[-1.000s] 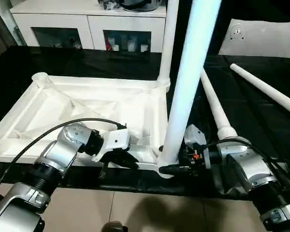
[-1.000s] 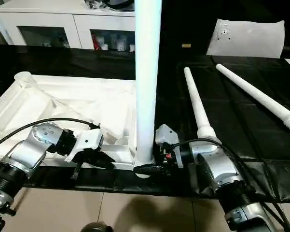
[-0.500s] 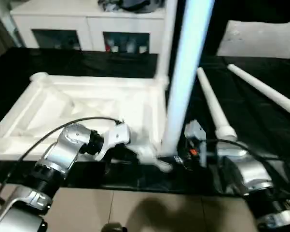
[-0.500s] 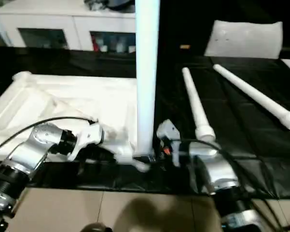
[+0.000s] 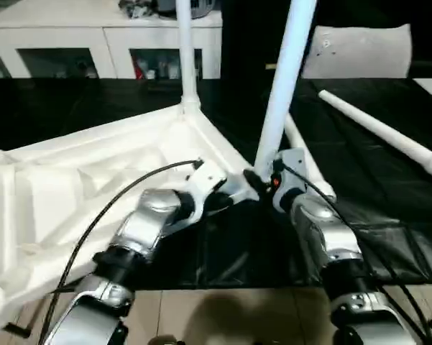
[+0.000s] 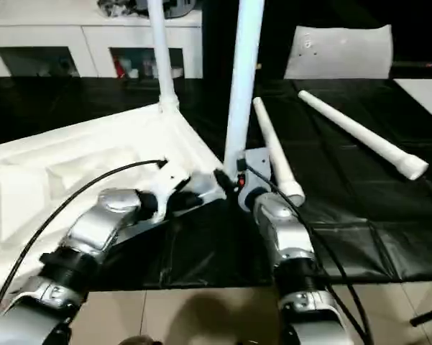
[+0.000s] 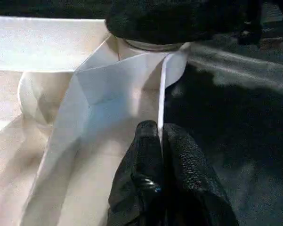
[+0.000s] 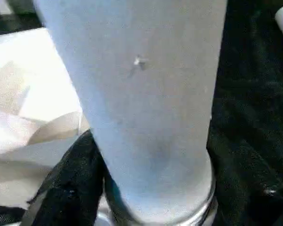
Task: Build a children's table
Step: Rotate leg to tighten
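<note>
Children's table (image 5: pixel 72 187) upturned, two legs socketed, left fingers (image 7: pixel 148 155) pinching rim, right fingers (image 8: pixel 68 188) clasping leg (image 5: pixel 284 79)

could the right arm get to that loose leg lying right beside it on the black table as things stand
Probably not yet. The loose leg lies close beside the right arm with nothing between them, but the right gripper is shut on the upright leg at the tabletop's corner socket, so it would have to let go first.

Black work table (image 5: pixel 388 208) right of upright leg (image 5: pixel 282 86): two loose legs (image 5: pixel 377 129) obstruct; near edge open.
</note>
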Controlling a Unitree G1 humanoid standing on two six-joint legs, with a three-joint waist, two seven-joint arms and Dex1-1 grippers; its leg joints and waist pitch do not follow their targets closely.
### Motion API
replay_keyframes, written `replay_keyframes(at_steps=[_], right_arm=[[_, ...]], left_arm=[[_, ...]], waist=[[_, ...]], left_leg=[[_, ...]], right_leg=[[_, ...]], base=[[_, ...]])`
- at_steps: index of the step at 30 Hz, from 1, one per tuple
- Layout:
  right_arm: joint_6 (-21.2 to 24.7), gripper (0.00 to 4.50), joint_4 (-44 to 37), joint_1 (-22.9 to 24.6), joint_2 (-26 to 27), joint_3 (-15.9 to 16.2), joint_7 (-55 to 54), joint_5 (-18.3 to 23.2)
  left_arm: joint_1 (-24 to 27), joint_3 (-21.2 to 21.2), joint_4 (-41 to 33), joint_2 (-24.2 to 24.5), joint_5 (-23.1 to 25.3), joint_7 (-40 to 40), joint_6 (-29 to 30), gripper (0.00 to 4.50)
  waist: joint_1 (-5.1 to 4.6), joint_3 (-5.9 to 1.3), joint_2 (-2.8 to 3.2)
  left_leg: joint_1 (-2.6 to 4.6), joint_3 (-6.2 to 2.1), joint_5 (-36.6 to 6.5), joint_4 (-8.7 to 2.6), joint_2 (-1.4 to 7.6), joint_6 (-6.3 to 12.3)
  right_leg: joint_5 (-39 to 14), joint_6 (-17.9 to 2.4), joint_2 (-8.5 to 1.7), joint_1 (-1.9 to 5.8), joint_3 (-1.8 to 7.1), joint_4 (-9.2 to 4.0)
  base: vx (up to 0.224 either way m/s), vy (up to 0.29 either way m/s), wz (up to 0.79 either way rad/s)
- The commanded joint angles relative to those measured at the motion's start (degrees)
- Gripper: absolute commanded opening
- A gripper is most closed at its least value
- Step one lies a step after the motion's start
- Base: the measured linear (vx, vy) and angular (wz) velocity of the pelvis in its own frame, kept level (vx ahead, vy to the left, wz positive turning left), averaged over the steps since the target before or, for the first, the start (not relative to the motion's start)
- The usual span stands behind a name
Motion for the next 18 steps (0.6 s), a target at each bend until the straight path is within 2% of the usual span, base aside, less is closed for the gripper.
replay_keyframes(at_steps=[1, 3, 4, 5, 9, 11, 13, 14, 16, 18], right_arm=[[0.9, 3.59, 1.5, 1.6, 4.5, 3.9, 2.2, 1.2], [0.3, 3.7, 1.3, 1.7, 4.3, 3.4, 1.1, 0.8], [-0.5, 3.77, 1.1, 1.9, 4.2, 2.9, 0.1, 0.6], [-1.1, 3.89, 0.9, 2.0, 4.1, 2.6, -0.1, 0.7], [-3.3, 4.22, -0.7, 2.5, 3.4, 1.1, -1.6, 0.8], [-3.7, 4.43, -2.8, 3.4, 2.8, 0.3, -2.0, 1.0], [-4.0, 4.43, -5.0, 4.6, 2.0, 0.0, -2.5, 0.5], [-3.7, 4.5, -6.6, 5.7, 1.3, 0.0, -2.9, 0.0], [-3.2, 4.5, -7.6, 6.5, 0.8, 0.0, -3.0, -0.3], [-2.0, 4.5, -9.6, 7.8, 0.3, -0.4, -3.5, 0.0]], left_arm=[[-3.7, 0.5, -1.9, -1.0, 0.6, 4.8, -3.2, 0.0], [-3.6, 0.1, -1.5, -0.5, 0.6, 4.1, -4.6, 0.0], [-3.3, -0.4, -1.4, 0.0, 0.4, 2.8, -6.5, 0.0], [-3.1, -0.7, -1.5, 0.3, 0.2, 1.8, -7.7, 0.0], [-2.5, -1.1, -1.4, 0.5, 0.2, 0.0, -11.7, 0.0], [-2.6, -0.7, -0.4, 0.4, 0.6, 1.4, -12.9, 0.0], [-2.7, 0.2, 0.7, 0.0, -0.3, 1.9, -13.6, 0.0], [-2.5, 0.8, 0.6, -0.1, -1.6, 0.9, -13.2, 0.44], [-2.3, 1.0, 0.3, 0.1, -2.0, 0.5, -12.8, 0.55], [-1.4, 1.1, -0.8, 0.6, -2.9, -1.2, -12.9, 0.73]], waist=[[0.27, -4.53, -0.15], [0.09, -4.44, -0.29], [0.04, -4.4, 0.06], [-0.01, -4.25, 0.05], [0.07, -3.96, 0.14], [0.09, -3.96, 0.06], [0.25, -4.01, -0.06], [0.28, -4.1, -0.06], [0.53, -4.06, -0.13], [0.93, -3.99, -0.06]], left_leg=[[-0.07, -1.46, -1.4, -3.52, 3.38, 4.53], [-0.29, -1.43, -1.2, -3.42, 3.33, 5.81], [-0.23, -1.42, -1.7, -3.39, 3.33, 5.89], [0.04, -1.3, -3.9, -3.55, 3.44, 5.42], [0.39, -1.28, -7.6, -3.97, 3.72, 3.17], [0.33, -1.32, -7.3, -4.03, 3.77, 2.76], [0.37, -1.25, -6.5, -3.9, 3.72, 3.01], [0.41, -1.22, -6.2, -3.87, 3.72, 3.07], [0.29, -1.18, -5.3, -3.81, 3.68, 3.39], [0.47, -1.19, -6.1, -3.93, 3.89, 3.12]], right_leg=[[-2.2, -11.2, -4.7, 3.7, 3.81, -1.96], [-1.5, -11.6, -4.79, 3.77, 3.67, -2.06], [-2.2, -11.7, -4.8, 3.68, 3.67, -2.15], [-5.3, -11.4, -4.7, 3.5, 3.67, -2.68], [-9.9, -10.4, -4.67, 3.29, 3.79, -3.16], [-9.6, -10.0, -4.63, 3.4, 3.83, -3.07], [-8.5, -9.8, -4.62, 3.35, 3.89, -2.99], [-7.9, -10.0, -4.64, 3.32, 3.94, -2.79], [-7.3, -10.3, -4.7, 3.39, 3.94, -2.69], [-8.0, -10.6, -4.72, 3.24, 3.94, -2.81]], base=[[0.0, 0.0, 0.0], [0.0, 0.0, 0.0], [0.0, 0.0, 0.0], [0.0, 0.0, 0.0], [0.0, 0.0, 0.0], [0.0, 0.0, 0.0], [0.0, 0.0, 0.0], [0.0, 0.0, 0.0], [0.0, 0.0, 0.0], [0.0, 0.0, 0.0]])
